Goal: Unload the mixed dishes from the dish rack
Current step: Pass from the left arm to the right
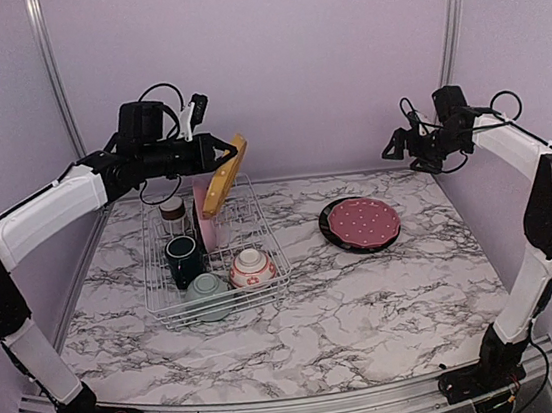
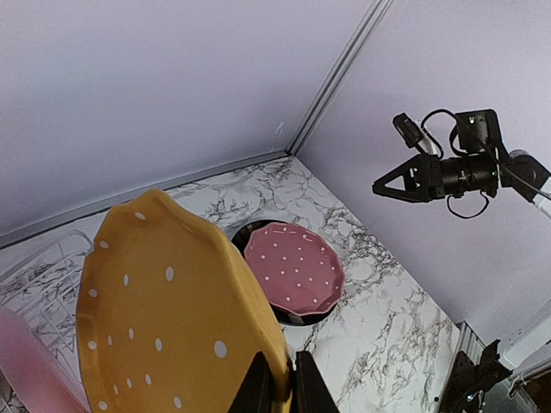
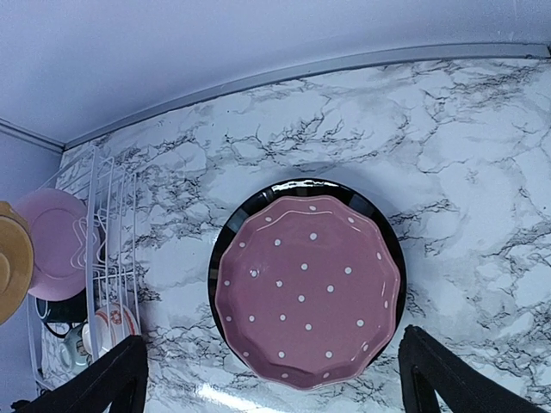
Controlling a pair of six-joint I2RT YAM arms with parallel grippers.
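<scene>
My left gripper [image 1: 229,152] is shut on the rim of a yellow dotted plate [image 1: 222,178], holding it in the air above the dish rack [image 1: 265,278]; the plate fills the left wrist view [image 2: 172,301] with my fingers [image 2: 312,387] pinching its edge. In the rack a pink plate [image 1: 205,220] stands upright, with a white-and-brown cup [image 1: 174,217], a dark green mug [image 1: 184,260], a pale green bowl [image 1: 208,295] and a floral bowl [image 1: 251,267]. A dotted dark red plate [image 1: 363,220] lies on a black plate [image 1: 331,230] on the table, right of the rack. My right gripper [image 1: 397,146] is open and empty, high above them [image 3: 306,288].
The marble table [image 1: 369,306] is bounded by lilac walls at the back and sides. The stacked plates also show in the left wrist view [image 2: 293,268], with the right arm [image 2: 456,168] in the air beyond them.
</scene>
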